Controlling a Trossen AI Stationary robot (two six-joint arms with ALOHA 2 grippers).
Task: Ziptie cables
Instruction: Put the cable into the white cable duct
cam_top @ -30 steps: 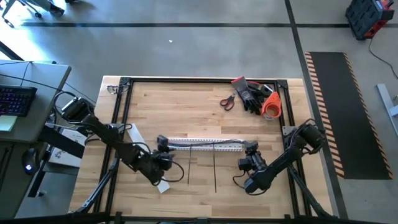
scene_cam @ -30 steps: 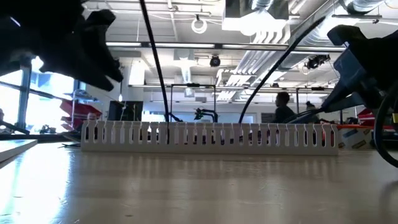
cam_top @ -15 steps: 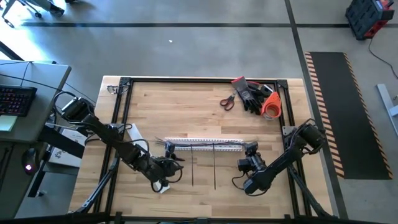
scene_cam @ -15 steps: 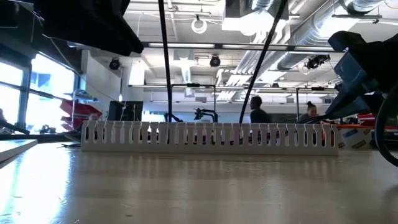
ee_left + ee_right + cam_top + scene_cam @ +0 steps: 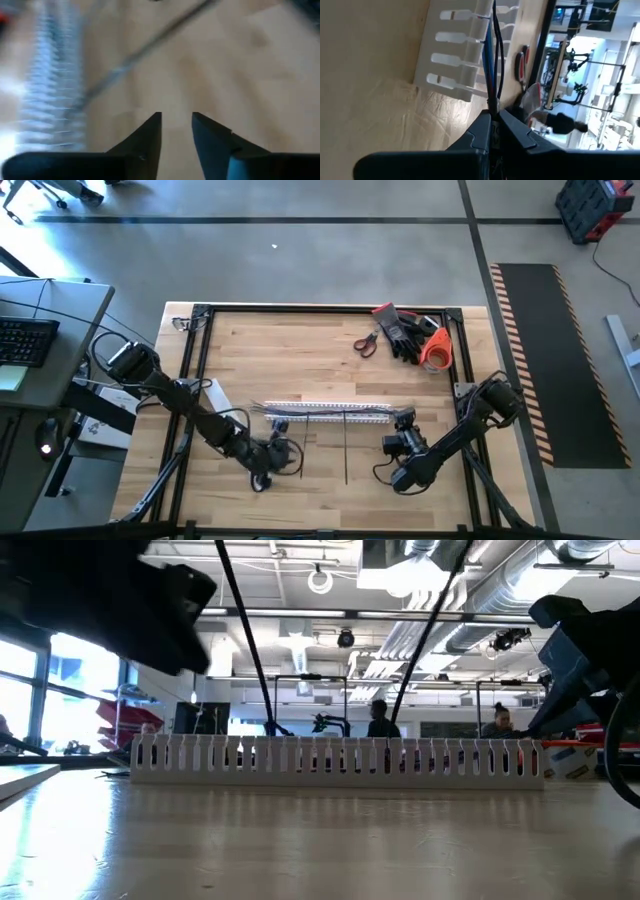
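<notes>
Right gripper (image 5: 494,125) jaws pinch the cables (image 5: 491,60); left gripper (image 5: 176,131) jaws narrow, empty — a sideways pull risks dragging cables from the channel (image 5: 325,413).

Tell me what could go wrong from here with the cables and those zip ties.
1. The right gripper is shut on the cables at the channel end; a tug could drag them out of the slots.
2. The left gripper, fingers apart, hovers by the loose zip ties in front of the channel; a sweep could knock them askew.
</notes>
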